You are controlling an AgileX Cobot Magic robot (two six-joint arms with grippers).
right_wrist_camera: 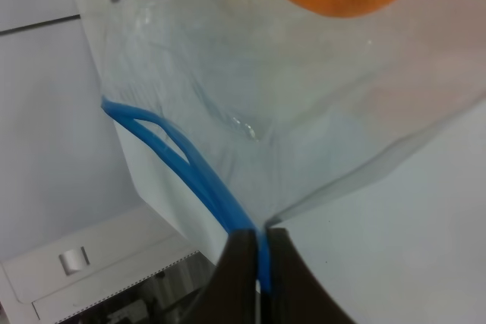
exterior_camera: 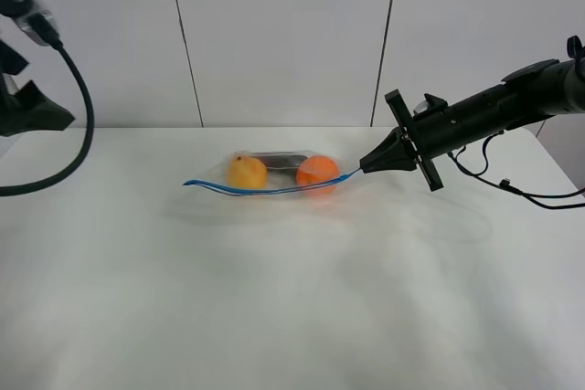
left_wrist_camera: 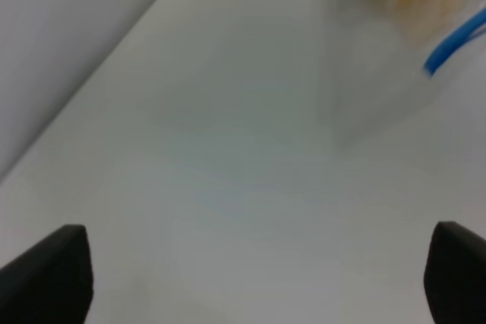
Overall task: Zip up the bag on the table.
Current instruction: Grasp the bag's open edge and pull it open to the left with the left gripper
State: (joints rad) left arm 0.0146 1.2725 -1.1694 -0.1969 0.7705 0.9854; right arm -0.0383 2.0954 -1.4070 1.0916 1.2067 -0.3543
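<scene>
The clear bag (exterior_camera: 274, 180) lies at the back middle of the white table (exterior_camera: 274, 299), with two orange balls (exterior_camera: 317, 172) and a dark object (exterior_camera: 279, 161) inside. Its blue zipper strip (exterior_camera: 265, 190) runs along the near edge. My right gripper (exterior_camera: 364, 169) is shut on the right end of the strip; the right wrist view shows the fingers (right_wrist_camera: 239, 278) pinching the blue strip (right_wrist_camera: 205, 187), which gapes open further along. My left gripper (left_wrist_camera: 258, 278) is open and empty above the table, left of the bag's corner (left_wrist_camera: 456, 36). In the exterior view both arms show, the left one raised at the far left.
A black cable (exterior_camera: 78, 107) hangs from the left arm. Cables (exterior_camera: 521, 191) trail behind the right arm on the table. A panelled white wall (exterior_camera: 283, 34) stands behind the table.
</scene>
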